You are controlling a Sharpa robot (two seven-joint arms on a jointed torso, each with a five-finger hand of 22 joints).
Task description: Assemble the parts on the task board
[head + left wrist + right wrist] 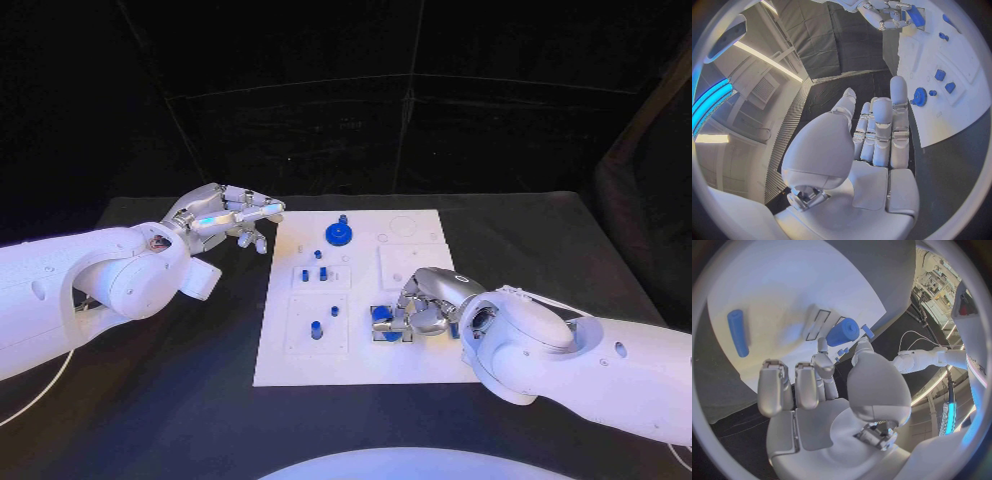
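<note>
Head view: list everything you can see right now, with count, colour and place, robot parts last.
Table: one, black, under everything.
Task board: one, white, middle of the table.
Gear: one, blue, standing at the board's far end.
Small pegs: several, blue, standing in the board's middle-left blocks; exact count unclear.
Cylinder: one, blue, held at the board's near right.
Left hand: silver, empty, fingers apart, beside the board's far left corner.
Right hand: silver, fingers around the cylinder.

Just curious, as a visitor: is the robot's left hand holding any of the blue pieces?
No: the left hand holds nothing, its fingers partly bent beside the white board.
</note>
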